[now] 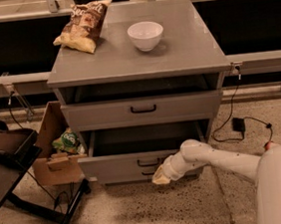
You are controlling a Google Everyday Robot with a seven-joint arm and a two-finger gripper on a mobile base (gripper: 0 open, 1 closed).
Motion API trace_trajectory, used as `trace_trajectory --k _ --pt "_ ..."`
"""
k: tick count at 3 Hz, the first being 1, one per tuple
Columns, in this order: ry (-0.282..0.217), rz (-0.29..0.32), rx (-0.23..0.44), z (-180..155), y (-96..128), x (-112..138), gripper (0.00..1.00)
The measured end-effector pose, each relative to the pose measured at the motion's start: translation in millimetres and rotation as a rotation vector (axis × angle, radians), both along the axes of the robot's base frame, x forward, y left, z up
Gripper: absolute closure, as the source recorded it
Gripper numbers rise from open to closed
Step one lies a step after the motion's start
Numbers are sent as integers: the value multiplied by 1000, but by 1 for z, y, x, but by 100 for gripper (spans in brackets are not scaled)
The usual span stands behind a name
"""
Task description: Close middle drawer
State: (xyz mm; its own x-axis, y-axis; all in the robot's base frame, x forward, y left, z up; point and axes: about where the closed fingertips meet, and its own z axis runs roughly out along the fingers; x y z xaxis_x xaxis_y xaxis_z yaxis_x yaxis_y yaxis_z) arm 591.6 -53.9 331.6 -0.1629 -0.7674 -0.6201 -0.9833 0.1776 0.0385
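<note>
The middle drawer [111, 164] of the grey cabinet [185, 59] stands partly open. Its plain grey inside [143, 138] shows behind the flat front, which has a small black centre handle [148, 161]. My gripper [161, 177] is at the end of the white arm [220, 158], which comes in from the lower right. It is low against the front of the cabinet, just below and right of that handle. The top drawer front [190, 106] sits above. The lowest front [117, 176] is mostly hidden under the open drawer.
A chip bag [83, 22] and a white bowl [145, 35] sit on the cabinet top. A cardboard box [53, 163] with a green bag [67, 140] stands left of the cabinet. A black stand [4, 148] is at far left. A black power brick [239, 123] and its cable lie on the floor at right.
</note>
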Motion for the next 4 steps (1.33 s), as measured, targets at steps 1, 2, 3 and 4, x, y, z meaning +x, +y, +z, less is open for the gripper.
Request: trace_trajectory --k 1,2,3,4 --pt "-12 16 -15 6 1 15 100" --pt "-24 31 -35 12 2 36 100" --pt "-29 35 -44 15 3 45 100" --pt "-34 37 -53 18 4 54 100"
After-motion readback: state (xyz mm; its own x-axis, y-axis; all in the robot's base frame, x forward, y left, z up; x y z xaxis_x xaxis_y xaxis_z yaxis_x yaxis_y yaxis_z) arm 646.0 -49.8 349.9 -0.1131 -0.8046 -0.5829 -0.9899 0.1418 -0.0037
